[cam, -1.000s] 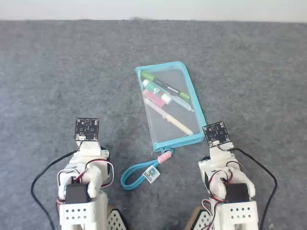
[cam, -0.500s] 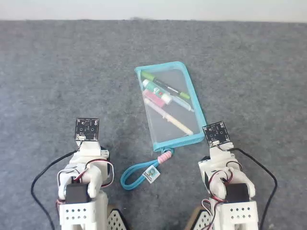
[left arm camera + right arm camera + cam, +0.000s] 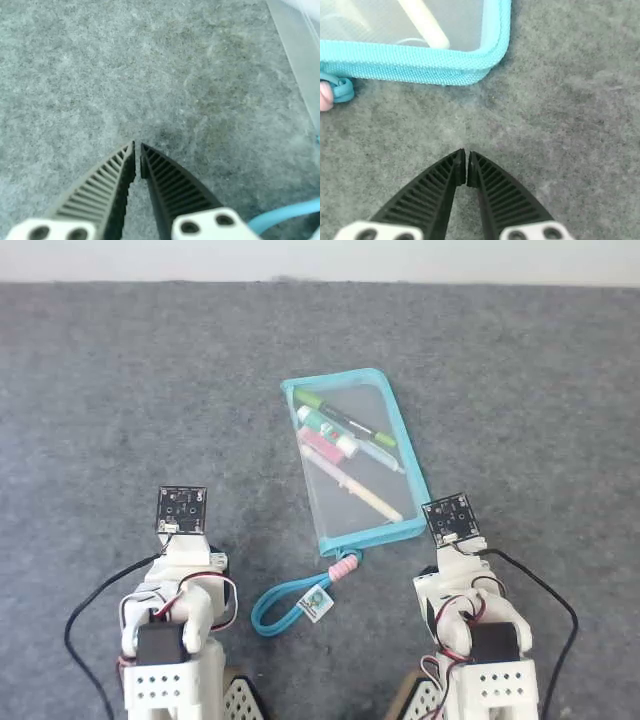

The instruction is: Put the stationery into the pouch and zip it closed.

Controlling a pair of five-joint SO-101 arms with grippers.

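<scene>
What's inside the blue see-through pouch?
Through its clear front the pouch shows a green-capped marker, a pink item and a cream pen, lying in a bunch. Anything tucked underneath them is covered, so I can't tell.

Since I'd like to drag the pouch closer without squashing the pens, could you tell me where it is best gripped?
Probably by its blue strap loop, not the flat body: the loop trails from the pouch's near corner and lies slack on the carpet. Come straight down from above, pincer across one strand; the left pincer, shut, seems nearest.
</scene>
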